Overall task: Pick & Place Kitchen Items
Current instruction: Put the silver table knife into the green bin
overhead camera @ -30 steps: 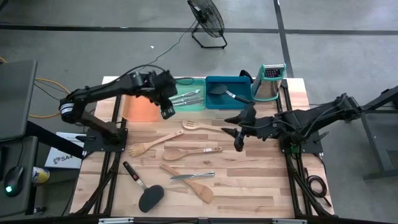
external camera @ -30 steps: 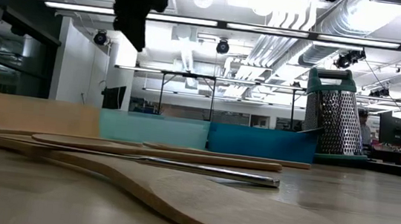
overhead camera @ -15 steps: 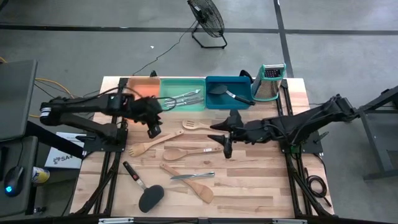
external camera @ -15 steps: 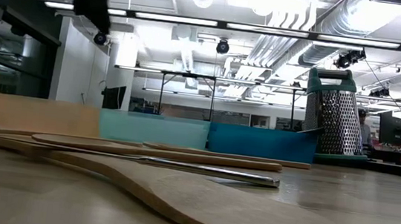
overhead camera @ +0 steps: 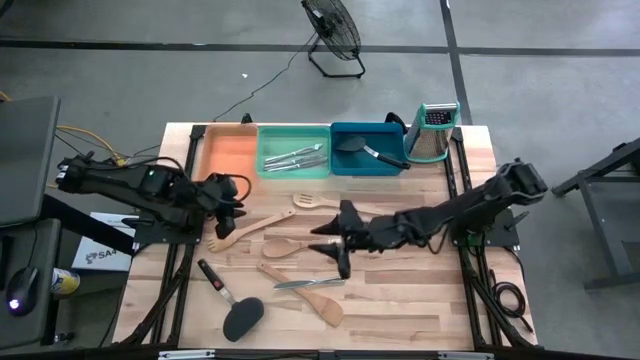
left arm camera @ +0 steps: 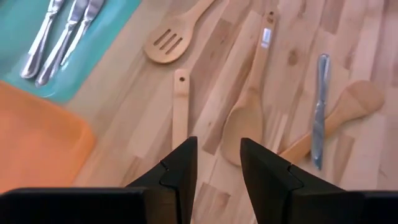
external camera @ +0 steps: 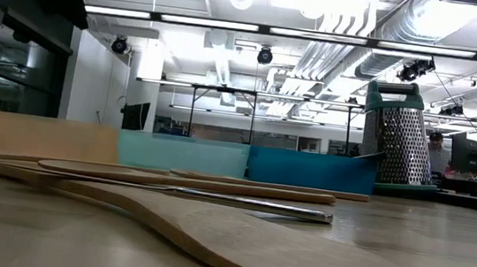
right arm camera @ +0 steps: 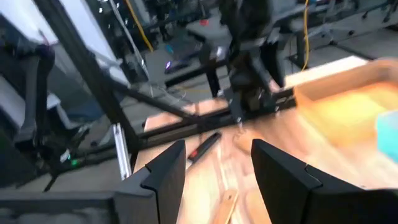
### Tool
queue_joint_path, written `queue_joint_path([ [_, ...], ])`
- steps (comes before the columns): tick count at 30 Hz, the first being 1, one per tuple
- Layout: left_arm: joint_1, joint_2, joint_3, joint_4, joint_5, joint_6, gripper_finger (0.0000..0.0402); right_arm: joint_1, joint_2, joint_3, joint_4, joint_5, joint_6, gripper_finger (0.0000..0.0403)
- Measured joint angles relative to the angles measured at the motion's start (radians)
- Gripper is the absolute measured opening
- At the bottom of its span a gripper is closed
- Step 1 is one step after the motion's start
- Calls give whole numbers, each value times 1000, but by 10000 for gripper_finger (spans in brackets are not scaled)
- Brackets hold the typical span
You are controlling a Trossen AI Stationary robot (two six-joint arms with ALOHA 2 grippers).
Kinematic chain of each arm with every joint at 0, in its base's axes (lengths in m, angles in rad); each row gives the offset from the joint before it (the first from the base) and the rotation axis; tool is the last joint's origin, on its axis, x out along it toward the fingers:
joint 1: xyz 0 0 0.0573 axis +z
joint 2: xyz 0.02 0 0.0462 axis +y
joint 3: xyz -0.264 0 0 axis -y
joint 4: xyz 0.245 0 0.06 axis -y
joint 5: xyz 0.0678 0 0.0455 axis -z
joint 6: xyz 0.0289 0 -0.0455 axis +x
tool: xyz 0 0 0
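Pale wooden utensils lie flat on the table: a fork (overhead camera: 232, 237), a slotted spatula (overhead camera: 310, 202), a spoon (overhead camera: 298, 246) and a spatula (overhead camera: 305, 295), with a silver knife (overhead camera: 310, 283) across it. A black turner (overhead camera: 236, 312) lies near the front. Silver cutlery (overhead camera: 298, 157) lies in the green tray and another black turner (overhead camera: 365, 149) in the blue tray. My left gripper (overhead camera: 232, 212) (left arm camera: 217, 155) hangs open above the fork's handle (left arm camera: 180, 106). My right gripper (overhead camera: 330, 248) (right arm camera: 217, 162) hovers open over the table's middle, beside the spoon.
Orange (overhead camera: 230, 150), green (overhead camera: 270, 165) and blue (overhead camera: 385, 165) trays line the far edge. A steel box grater (overhead camera: 435, 130) with a teal top stands at the far right. Bare wood lies at the near right.
My left gripper has drawn back from above the trays toward the table's left and near side, sinking a little, and now hangs over the wooden fork. My right gripper has reached toward the table's left and near side, tipping up closer to level and dropping slightly.
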Motion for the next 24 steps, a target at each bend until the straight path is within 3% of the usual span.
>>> queue_joint_path([
  [7, -44, -8, -38, 46, -17, -19, 119, 20, 92, 75, -30, -35, -59, 175],
  [17, -44, -8, -50, 96, -9, -21, 119, 25, 113, 293, -408, -45, -80, 175],
  [24, -44, -8, -50, 96, -9, -19, 119, 25, 112, 321, -482, -77, -100, 175],
])
